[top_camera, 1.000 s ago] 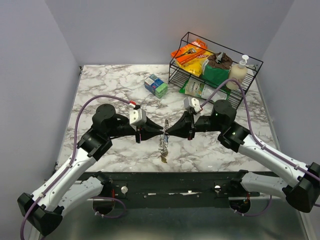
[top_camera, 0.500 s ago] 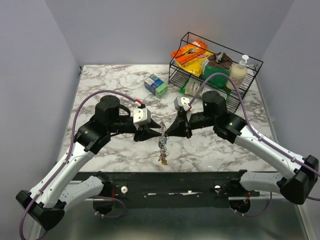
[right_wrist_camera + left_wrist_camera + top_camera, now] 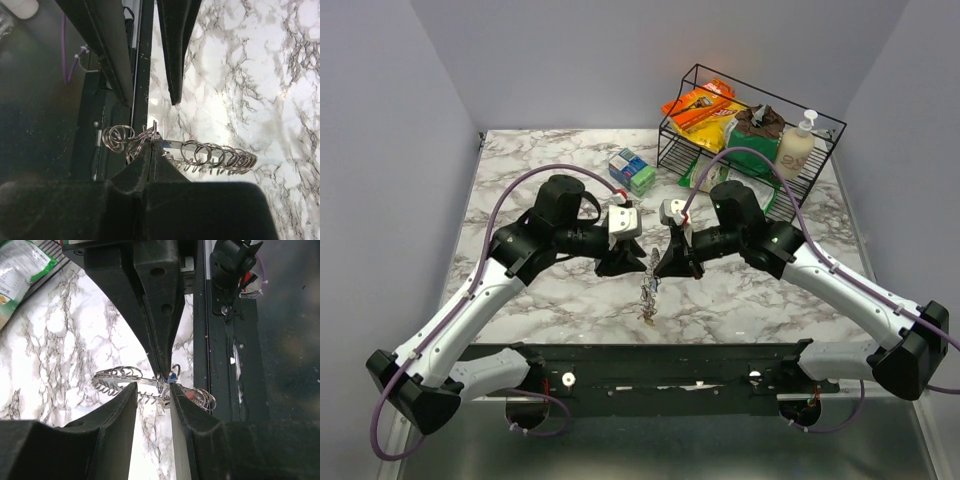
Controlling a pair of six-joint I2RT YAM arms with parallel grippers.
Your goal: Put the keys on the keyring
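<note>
The keyring (image 3: 650, 280), a silvery coiled-wire loop, hangs above the marble table (image 3: 520, 170) between my two grippers. My right gripper (image 3: 660, 268) is shut on it, its fingertips pinching the wire where small rings bunch (image 3: 151, 145). The coil (image 3: 215, 155) hangs down toward the near edge. My left gripper (image 3: 640, 264) faces it with open jaws (image 3: 153, 390), the keyring (image 3: 120, 376) just ahead of its fingertips. A blue key head (image 3: 173, 374) and a red one (image 3: 190, 395) show among the rings. Keys dangle at the loop's low end (image 3: 648, 316).
A black wire rack (image 3: 820, 125) at the back right holds snack packets and a soap bottle (image 3: 796, 143). A green packet (image 3: 715, 180) lies in front of it. A small blue and green carton (image 3: 632, 170) stands mid-back. The black mounting rail (image 3: 650, 365) runs along the near edge.
Both arms have turned their grippers a little, with the keyring staying about where it was. My left gripper's jaws have opened and its wrist has come closer to the right gripper.
</note>
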